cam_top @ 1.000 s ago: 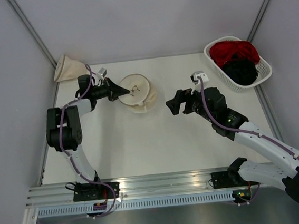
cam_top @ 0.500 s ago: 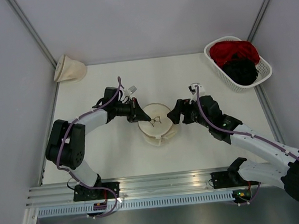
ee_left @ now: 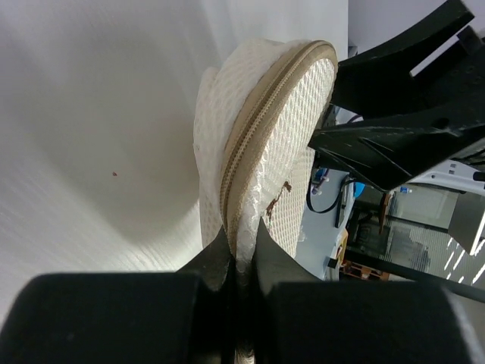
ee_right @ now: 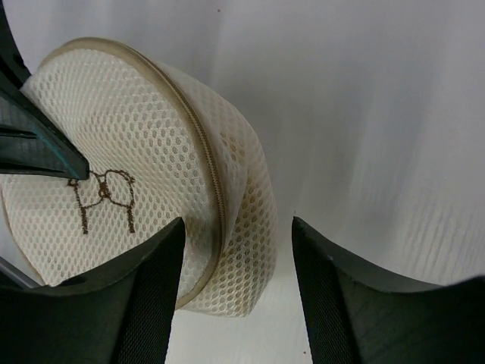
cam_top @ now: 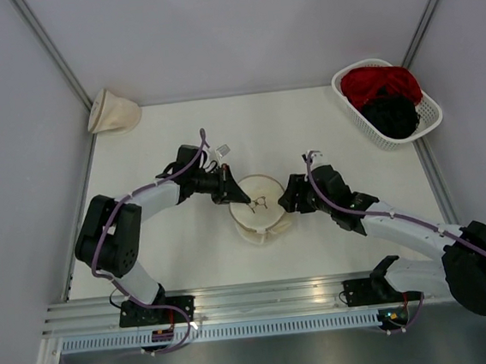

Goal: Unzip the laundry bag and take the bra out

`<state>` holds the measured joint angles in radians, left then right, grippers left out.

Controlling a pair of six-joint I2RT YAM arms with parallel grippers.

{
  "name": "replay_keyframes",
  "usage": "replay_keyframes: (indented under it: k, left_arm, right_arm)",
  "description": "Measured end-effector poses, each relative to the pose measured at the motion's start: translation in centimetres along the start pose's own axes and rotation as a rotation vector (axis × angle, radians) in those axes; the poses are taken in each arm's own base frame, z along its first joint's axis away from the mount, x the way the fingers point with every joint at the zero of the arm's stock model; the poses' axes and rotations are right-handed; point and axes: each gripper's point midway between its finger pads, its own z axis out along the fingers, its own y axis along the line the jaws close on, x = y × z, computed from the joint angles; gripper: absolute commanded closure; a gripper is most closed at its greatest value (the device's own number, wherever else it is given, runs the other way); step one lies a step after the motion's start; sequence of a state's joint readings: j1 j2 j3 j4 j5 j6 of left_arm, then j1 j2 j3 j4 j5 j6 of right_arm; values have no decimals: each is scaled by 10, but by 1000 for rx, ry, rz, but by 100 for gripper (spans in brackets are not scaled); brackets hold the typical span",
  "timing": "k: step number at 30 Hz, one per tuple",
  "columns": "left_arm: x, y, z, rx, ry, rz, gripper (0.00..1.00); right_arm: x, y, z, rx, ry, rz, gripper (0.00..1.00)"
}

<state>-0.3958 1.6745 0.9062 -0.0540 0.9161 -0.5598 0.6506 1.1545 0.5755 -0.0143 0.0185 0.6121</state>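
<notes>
Grip status ahead of unzipping: one side clamped, the other not yet closed

**Position.** The round, flat, cream-white mesh laundry bag [cam_top: 262, 221] sits near the middle of the white table [cam_top: 191, 264], between the two arms. It is well apart from the white plastic basket [cam_top: 419, 131] of red and black garments at the far right. It is also well apart from the cone-shaped cream fabric bag [cam_top: 114, 113] in the far left corner. The face with the small black spectacles-like mark [ee_right: 102, 199] is turned towards the overhead camera.

**Left gripper** [ee_left: 241, 239]. The fingers are together, pinching a narrow fold of mesh at the tan zip [ee_left: 258, 114] on the bag's rim.

**Right gripper** [ee_right: 236, 227]. The fingers are apart and straddle the opposite rim; nothing is clamped.

**Contents.** The mustard-yellow bra is not visible in any view. The zip appears fully closed, so the garment is judged to be inside.

**Hazards**
- The zip pull cannot be located in these views. If the right gripper closes on mesh or teeth instead of the pull, a tug drags the whole bag and the zip does not run.
- The left hold covers little fabric, so a pull along the rim may strip it out of the fingers.
- If either pinch traps both sides of the zip track, the slider jams there.
- The grippers work close together, so a small overshoot risks finger contact
</notes>
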Motion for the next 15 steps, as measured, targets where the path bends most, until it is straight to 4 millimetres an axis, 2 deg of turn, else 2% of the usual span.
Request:
replay_keyframes:
  k: [1,2,4,5,7,8,10,11,12,15]
  left_arm:
    - [1,0,0,1,2,1,98]
    - [1,-1,1,1,4,2,98]
    - [1,-2,1,2,3,5,98]
    - [1,-2,0,3,2,6,98]
    - [1,-3,0,3,0,9,98]
    - [1,-3,0,2,0,9,98]
    - [0,-2,1,-5,-5,10,63]
    - [-1,0,1,-12,-11,11,52]
    - [-2,1,1,-19,-15,11,43]
    - [-6,3,0,-57,-45,17,35]
  right_arm:
    - [4,-2,2,3,10,5,42]
    - [6,-1,5,-1,19,11,51]
    - [8,1,8,-14,27,18,61]
    - [8,3,10,-21,26,25,74]
    - [7,7,11,-41,27,28,87]
    - [7,8,11,-48,26,33,99]
    - [6,10,11,-53,23,39,100]
    - [5,10,10,-53,21,42,100]
    - [4,10,10,-53,18,43,100]
    - [2,12,7,-58,9,43,99]
